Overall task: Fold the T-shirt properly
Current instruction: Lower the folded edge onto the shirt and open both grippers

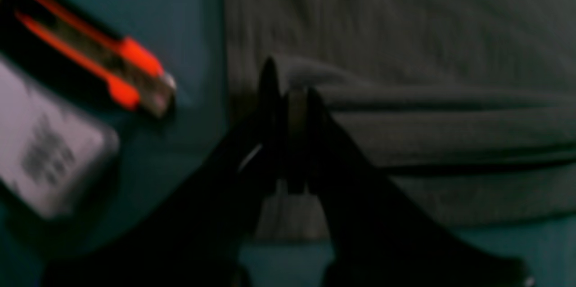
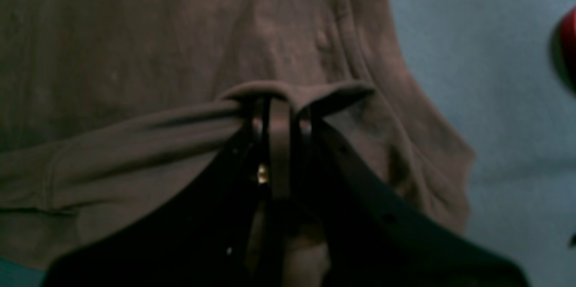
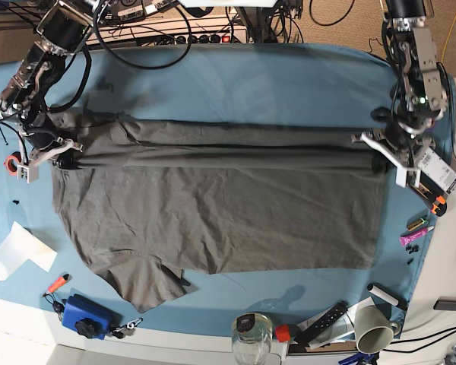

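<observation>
The dark charcoal T-shirt (image 3: 213, 205) lies spread wide on the blue-teal tablecloth (image 3: 251, 84), its far edge doubled over into a long fold stretched between both grippers. At the right end of that fold, my left gripper (image 3: 381, 156) is shut on the folded hem (image 1: 405, 111); the left wrist view shows its fingertips (image 1: 290, 93) pinching the cloth. My right gripper (image 3: 58, 150) is shut on the fold's left end near a sleeve. In the right wrist view the cloth (image 2: 135, 53) bunches over the closed gripper (image 2: 281, 102). A sleeve (image 3: 140, 285) sticks out at the near left.
An orange box cutter (image 1: 112, 66) and a white labelled box (image 1: 45, 156) lie just beside my left gripper. A red tape ring (image 3: 13, 163) sits by my right gripper. Along the near edge are white paper (image 3: 15, 251), a blue object (image 3: 83, 315), a jar (image 3: 251, 334), a remote (image 3: 323, 319) and a cup (image 3: 372, 327).
</observation>
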{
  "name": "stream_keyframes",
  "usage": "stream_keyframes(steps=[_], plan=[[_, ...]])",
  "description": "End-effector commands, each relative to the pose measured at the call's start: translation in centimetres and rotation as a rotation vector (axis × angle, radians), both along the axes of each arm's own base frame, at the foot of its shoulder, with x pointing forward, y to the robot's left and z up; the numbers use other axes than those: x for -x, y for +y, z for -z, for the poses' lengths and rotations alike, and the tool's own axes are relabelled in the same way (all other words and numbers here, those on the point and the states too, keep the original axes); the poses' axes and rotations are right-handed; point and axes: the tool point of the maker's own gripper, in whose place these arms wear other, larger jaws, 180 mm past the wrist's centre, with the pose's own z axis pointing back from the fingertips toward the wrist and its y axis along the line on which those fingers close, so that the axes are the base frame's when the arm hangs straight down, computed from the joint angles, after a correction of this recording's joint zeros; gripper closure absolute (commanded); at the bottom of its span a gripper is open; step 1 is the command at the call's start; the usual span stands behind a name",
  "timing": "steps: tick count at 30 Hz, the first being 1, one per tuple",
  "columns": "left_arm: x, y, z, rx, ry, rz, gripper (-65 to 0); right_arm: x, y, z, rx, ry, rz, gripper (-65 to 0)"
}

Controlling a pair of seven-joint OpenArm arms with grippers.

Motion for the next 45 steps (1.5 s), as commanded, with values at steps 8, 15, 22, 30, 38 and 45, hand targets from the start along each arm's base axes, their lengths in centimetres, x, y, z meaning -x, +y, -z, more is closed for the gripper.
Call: stream_keyframes(steps=[8,15,22,30,38,45], plan=[[-2.7,1.3,-2.1,-0.021,-0.074,-0.027,0.0,-3.8,-1.2,-3.3,0.004,-0.119,0.017,0.0],[-3.8,2.2,0.2,0.014,-0.018,-0.061,0.0,-5.6,-0.8,-2.2,-0.07,-0.116,0.021,0.0],[-5.2,2.5,0.3,0.03,-0.019,-0.074,0.0,-6.5,-1.0,-2.9,-0.055,-0.146,0.019,0.0],[-5.4,2.5,0.2,0.031,-0.025,-0.074,0.0,-7.7,-0.8,-3.0,0.094,-0.091,-0.068,0.0],[-5.4,2.5,0.2,0.031,-0.026,-0.074,0.0,-8.3,-1.2,-3.4,0.137,-0.114,-0.048,0.0],[-5.5,2.5,0.0,0.031,-0.036,-0.074,0.0,-8.4,-1.4,-3.5,0.151,-0.119,-0.044,0.0]])
